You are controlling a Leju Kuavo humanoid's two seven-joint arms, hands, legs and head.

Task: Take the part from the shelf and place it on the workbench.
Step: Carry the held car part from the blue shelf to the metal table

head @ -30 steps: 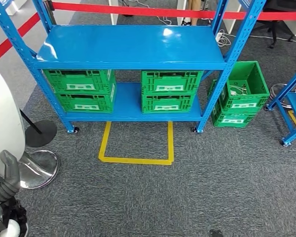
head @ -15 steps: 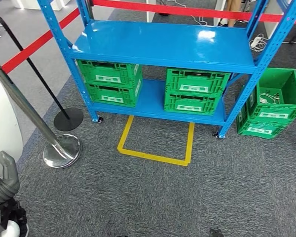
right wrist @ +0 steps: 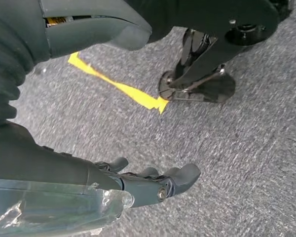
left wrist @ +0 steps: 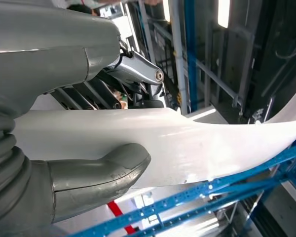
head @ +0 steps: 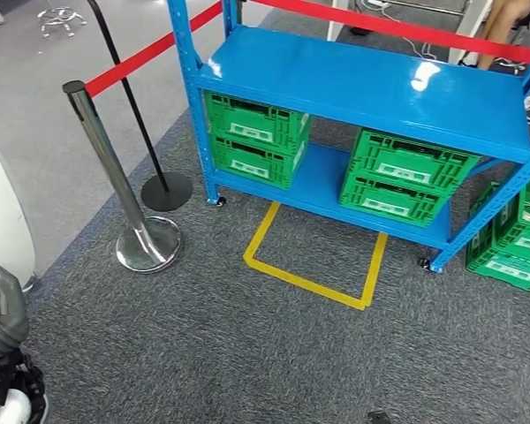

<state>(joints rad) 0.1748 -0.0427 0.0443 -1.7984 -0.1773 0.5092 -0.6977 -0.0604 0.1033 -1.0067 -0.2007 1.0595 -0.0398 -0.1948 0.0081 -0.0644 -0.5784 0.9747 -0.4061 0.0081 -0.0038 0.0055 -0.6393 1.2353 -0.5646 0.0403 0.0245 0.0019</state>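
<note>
Starting at the far left of the head view, the left robot hand (head: 3, 322) sits low by the robot's side with the big white part (head: 3, 221) pressed up against it. In the left wrist view you can see it better: the thumb (left wrist: 101, 173) is under the white part (left wrist: 183, 143) and the darker fingers (left wrist: 98, 94) are on the other side, so it's clamped between them, well away from the shelf.

Moving right, there's a chrome stanchion (head: 119, 190) standing on the grey carpet (head: 215, 353), with a second black-based post (head: 159, 177) just behind it and a red barrier belt (head: 142, 57) running back from them.

Next is a yellow tape rectangle (head: 315, 265) on the carpet, right in front of the blue shelf (head: 369, 84). The shelf's top board looks bare and shiny. On the lower board there are two stacks of green crates (head: 255, 141) and (head: 402, 177), one left, one right. Another green crate (head: 516, 238) sits on the floor just past the shelf's right leg, cut off by the frame edge.

The right robot hand (right wrist: 150, 182) hangs over the carpet in its wrist view, fingers stretched out loosely and apart, nothing in it. A bit of yellow tape (right wrist: 116, 89) shows on the floor below it.
</note>
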